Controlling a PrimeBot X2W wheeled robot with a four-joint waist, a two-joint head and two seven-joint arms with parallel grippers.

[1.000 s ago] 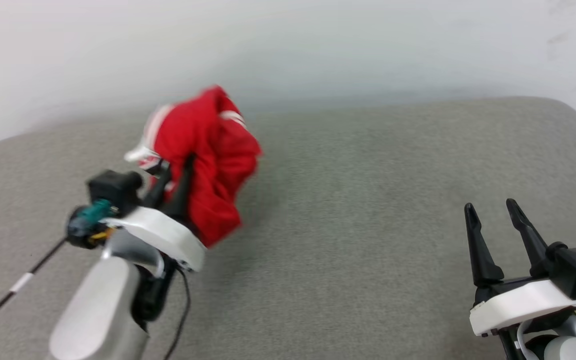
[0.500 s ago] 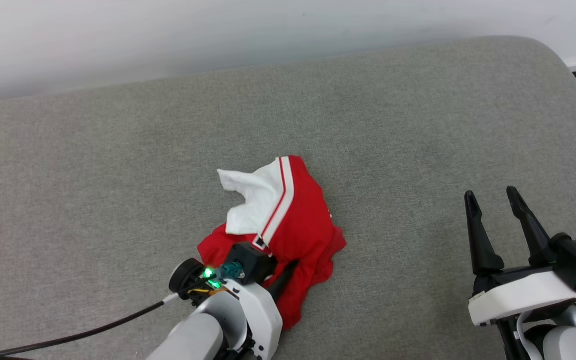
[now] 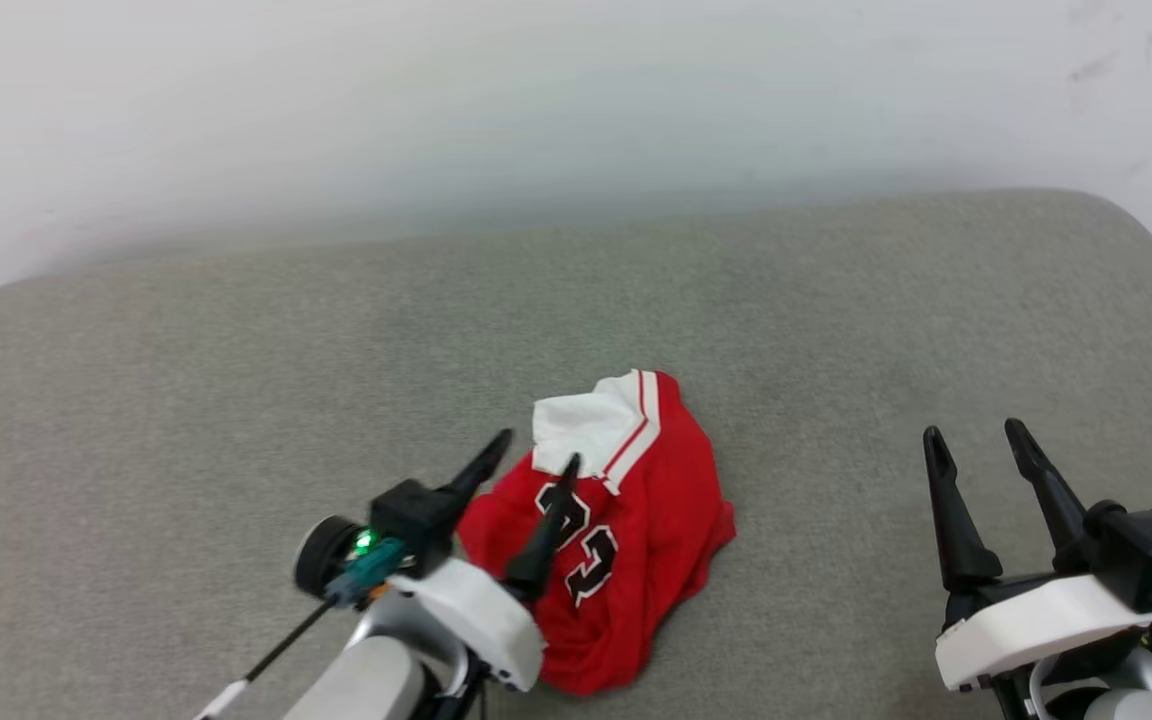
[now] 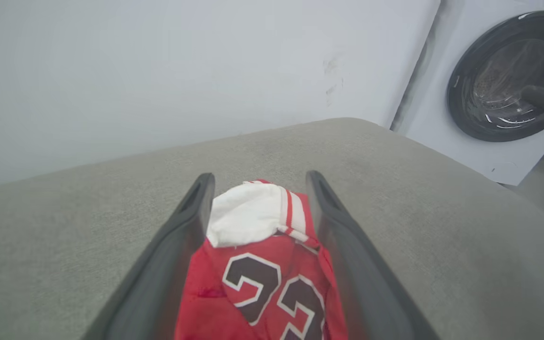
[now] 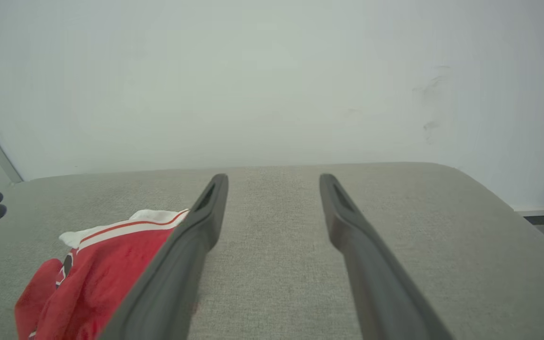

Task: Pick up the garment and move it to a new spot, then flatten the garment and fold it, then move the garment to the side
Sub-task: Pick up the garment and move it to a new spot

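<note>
The garment (image 3: 666, 520) lies crumpled, seemingly at its new spot — flattening, folding and moving aside remain. Left gripper (image 3: 539, 448) and right gripper (image 3: 973, 430) — fingers spread, holding nothing.

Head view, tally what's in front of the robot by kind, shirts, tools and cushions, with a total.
Shirt: 1
Tools: 0
Cushions: 0
Total: 1
</note>
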